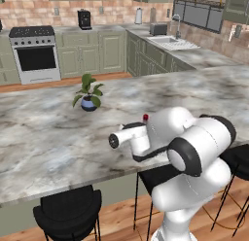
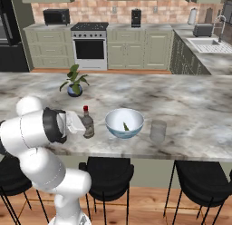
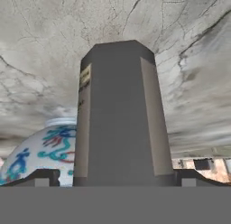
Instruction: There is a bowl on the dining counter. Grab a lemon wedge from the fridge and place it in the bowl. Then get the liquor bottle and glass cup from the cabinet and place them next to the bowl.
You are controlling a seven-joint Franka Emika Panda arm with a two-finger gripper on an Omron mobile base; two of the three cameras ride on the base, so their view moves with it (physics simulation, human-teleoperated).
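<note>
A: Firstly, what is seen from the left base view?

B: A marbled surface [image 1: 53, 133] is seen, with a potted plant [image 1: 88, 93] standing on it. The arm is folded low over the near edge, and a red bottle cap [image 1: 145, 117] is glimpsed just behind the wrist.

A: And from the right base view?

B: The bowl [image 2: 124, 123] is seen on the surface, a lemon wedge [image 2: 126, 126] lying inside it. The liquor bottle [image 2: 87, 123] stands upright just beside the bowl, on its left, with the arm's hand close against its left side. The glass cup [image 2: 158, 130] is set near the bowl on the other side. Black stools [image 2: 108, 173] are tucked below the edge.

A: What is shown in the hand view?

B: The dark bottle body [image 3: 121, 114] is seen very close, between the two fingertips [image 3: 43, 177] of the pincer [image 3: 119, 179]. The fingertips stand apart from its sides, so the pincer is spread wide and nothing is gripped. The patterned bowl wall [image 3: 45, 151] is seen behind the bottle.
</note>
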